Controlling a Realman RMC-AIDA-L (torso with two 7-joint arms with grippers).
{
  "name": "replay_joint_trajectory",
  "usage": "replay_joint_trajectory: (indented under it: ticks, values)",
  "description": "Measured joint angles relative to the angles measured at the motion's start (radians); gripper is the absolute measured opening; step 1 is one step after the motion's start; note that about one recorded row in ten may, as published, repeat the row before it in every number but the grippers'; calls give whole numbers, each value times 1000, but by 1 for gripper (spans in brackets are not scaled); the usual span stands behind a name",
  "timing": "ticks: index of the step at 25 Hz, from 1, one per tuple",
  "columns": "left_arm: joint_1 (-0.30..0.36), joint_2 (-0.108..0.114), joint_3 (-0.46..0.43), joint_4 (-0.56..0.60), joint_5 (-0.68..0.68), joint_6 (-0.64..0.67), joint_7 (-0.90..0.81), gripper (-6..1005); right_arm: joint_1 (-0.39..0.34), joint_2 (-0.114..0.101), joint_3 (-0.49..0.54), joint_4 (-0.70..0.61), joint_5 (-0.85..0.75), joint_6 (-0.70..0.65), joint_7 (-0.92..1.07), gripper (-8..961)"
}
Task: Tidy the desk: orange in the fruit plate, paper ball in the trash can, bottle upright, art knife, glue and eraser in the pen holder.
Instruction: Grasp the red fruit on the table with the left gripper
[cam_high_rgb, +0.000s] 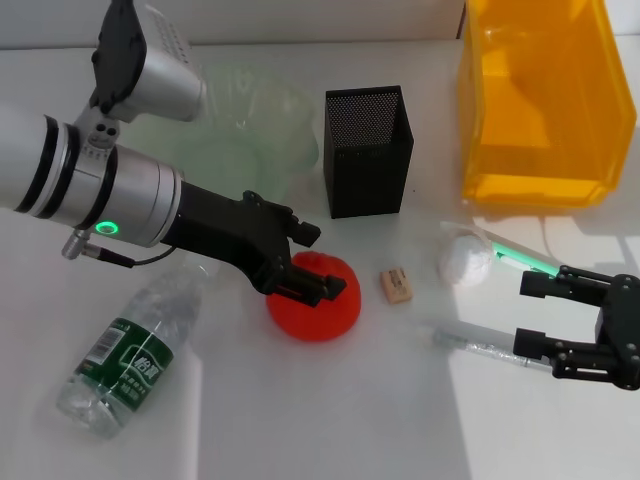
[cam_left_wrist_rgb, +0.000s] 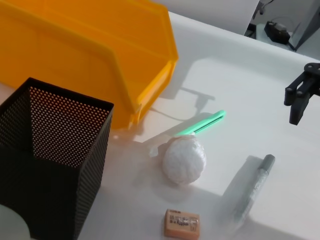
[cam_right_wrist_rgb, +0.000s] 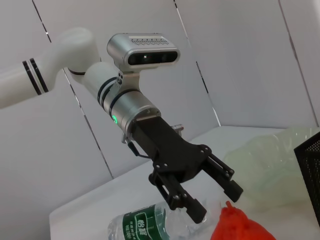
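Orange: the orange (cam_high_rgb: 315, 298) sits on the white tabletop (cam_high_rgb: 300, 420), in front of the black mesh pen holder (cam_high_rgb: 368, 150) and apart from it.
Left pincer: the left pincer (cam_high_rgb: 310, 265) hangs open over the orange's top, one finger over its upper part, the other above it; contact cannot be told.
Hidden: the pincer and arm cover the orange's upper left part.
Bottle: the bottle (cam_high_rgb: 125, 355) lies on its side left of the orange, its cap end under the arm; the green label carries white writing too small to read.
Fruit plate: the pale-green fruit plate (cam_high_rgb: 265, 125) stands behind the arm, left of the pen holder, partly covered.
Eraser: the eraser (cam_high_rgb: 396, 285) lies just right of the orange; its printed mark is unreadable.
Paper ball: the paper ball (cam_high_rgb: 465, 258) lies right of the eraser, a green knife (cam_high_rgb: 525, 258) touching it behind.
Glue: a grey glue stick (cam_high_rgb: 480, 345) lies nearer.
Trash can: the trash can (cam_high_rgb: 545, 100) stands at the far right, cut off at the top.
Right pincer: the right pincer (cam_high_rgb: 535, 315) rests open at the right edge, over the glue stick's end.
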Motion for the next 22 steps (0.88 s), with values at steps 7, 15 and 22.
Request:
replay_joint_trajectory:
  ticks: [7, 15, 22]
  values:
    - [17, 0, 83, -7, 0, -93, 25, 659, 1, 0, 1, 1, 0, -6, -1, 786]
    - [42, 0, 97, -15, 0, -161, 47, 647, 3, 0, 1, 2, 0, -8, -1, 786]
    - [49, 0, 129, -15, 0, -166, 58, 408, 0, 0, 1, 4, 0, -12, -1, 785]
